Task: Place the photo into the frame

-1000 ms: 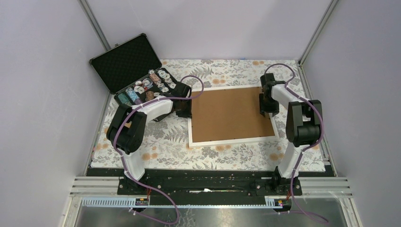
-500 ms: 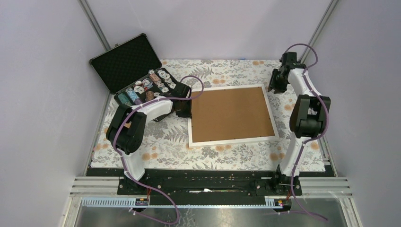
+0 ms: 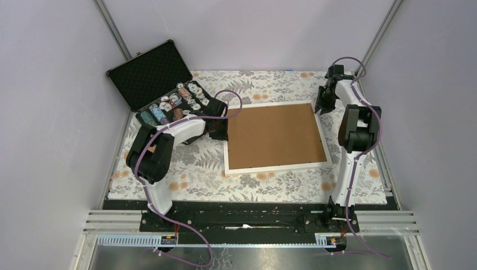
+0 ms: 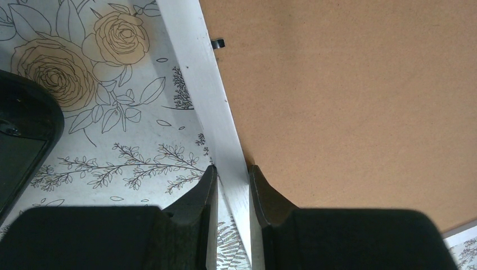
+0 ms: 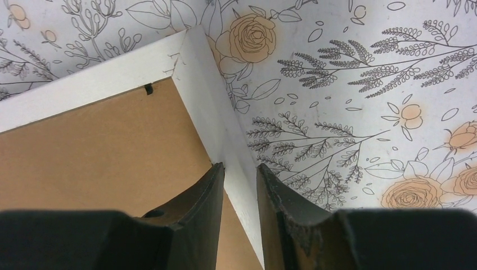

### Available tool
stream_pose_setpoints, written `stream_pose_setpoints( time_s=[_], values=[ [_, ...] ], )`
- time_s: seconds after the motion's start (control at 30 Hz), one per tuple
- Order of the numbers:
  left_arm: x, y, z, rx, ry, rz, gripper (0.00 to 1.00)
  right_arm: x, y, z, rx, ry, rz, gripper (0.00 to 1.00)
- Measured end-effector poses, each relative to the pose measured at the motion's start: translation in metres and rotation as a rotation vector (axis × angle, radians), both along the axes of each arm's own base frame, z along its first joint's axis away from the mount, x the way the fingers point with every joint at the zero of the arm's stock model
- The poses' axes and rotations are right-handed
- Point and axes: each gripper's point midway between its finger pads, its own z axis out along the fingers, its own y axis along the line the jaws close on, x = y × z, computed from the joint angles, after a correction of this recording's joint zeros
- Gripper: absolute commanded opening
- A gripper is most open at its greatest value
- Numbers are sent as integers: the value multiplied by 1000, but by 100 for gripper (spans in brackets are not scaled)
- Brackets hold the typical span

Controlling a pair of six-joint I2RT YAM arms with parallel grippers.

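Overhead, the frame (image 3: pixel 275 167) lies face down on the bench (image 3: pixel 197 174), with the brown backing board (image 3: pixel 275 135) uppermost. Only the wrist views show the grips clearly.

The left claw (image 4: pixel 232 174) is narrow and pinches the frame's white rail. The board is to its right and floral cloth to its left. A small black clip (image 4: pixel 218 43) sits ahead of it at the board's edge.

The right claw (image 5: pixel 241 171) is also narrow on the rail, just short of the corner ahead. The board is on its left and open bench on its right.

The chip case (image 3: pixel 149 73) stands close outboard of the left claw, leaving little room on that side.
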Motion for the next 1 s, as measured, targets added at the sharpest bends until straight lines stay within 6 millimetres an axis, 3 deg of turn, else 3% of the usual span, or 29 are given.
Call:
stream_pose_setpoints(
  time_s=[0.73, 1.0],
  values=[
    [0, 0, 0, 0, -1, -3, 0, 1, 4, -7, 6, -6, 58, 36],
    [0, 0, 0, 3, -1, -6, 0, 2, 9, -7, -86, -12, 118, 37]
  ],
)
